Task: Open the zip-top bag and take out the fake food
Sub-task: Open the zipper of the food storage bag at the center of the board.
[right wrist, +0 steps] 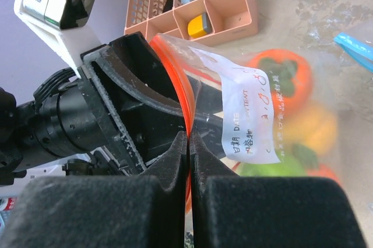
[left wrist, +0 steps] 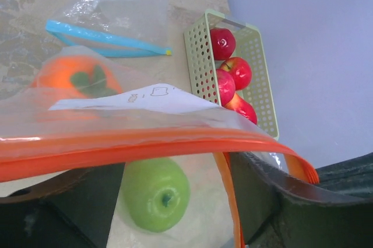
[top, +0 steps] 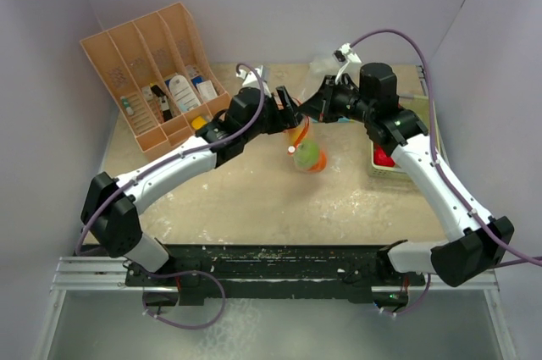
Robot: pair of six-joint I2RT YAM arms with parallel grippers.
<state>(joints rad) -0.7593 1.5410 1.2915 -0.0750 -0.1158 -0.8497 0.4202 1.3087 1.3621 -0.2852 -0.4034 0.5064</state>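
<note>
The clear zip-top bag (top: 305, 155) with an orange zip rim hangs above the table centre between both grippers. Its mouth is partly open. Inside are fake food pieces: a green apple (left wrist: 154, 192), an orange persimmon (left wrist: 76, 79) and a yellow-orange fruit (right wrist: 309, 125). My right gripper (right wrist: 189, 137) is shut on the orange rim (right wrist: 180, 84); it shows in the top view (top: 315, 113). My left gripper (left wrist: 175, 169) has its fingers apart, with the rim (left wrist: 116, 146) lying across them; it faces the right one (top: 288, 114). A white label (right wrist: 247, 114) is on the bag.
A pale green perforated tray (left wrist: 198, 55) holds red apples (left wrist: 236, 73) at the right (top: 385, 172). A second bag with a blue zip (left wrist: 105, 41) lies on the table behind. A peach divided organizer (top: 152, 72) with small items stands at the back left.
</note>
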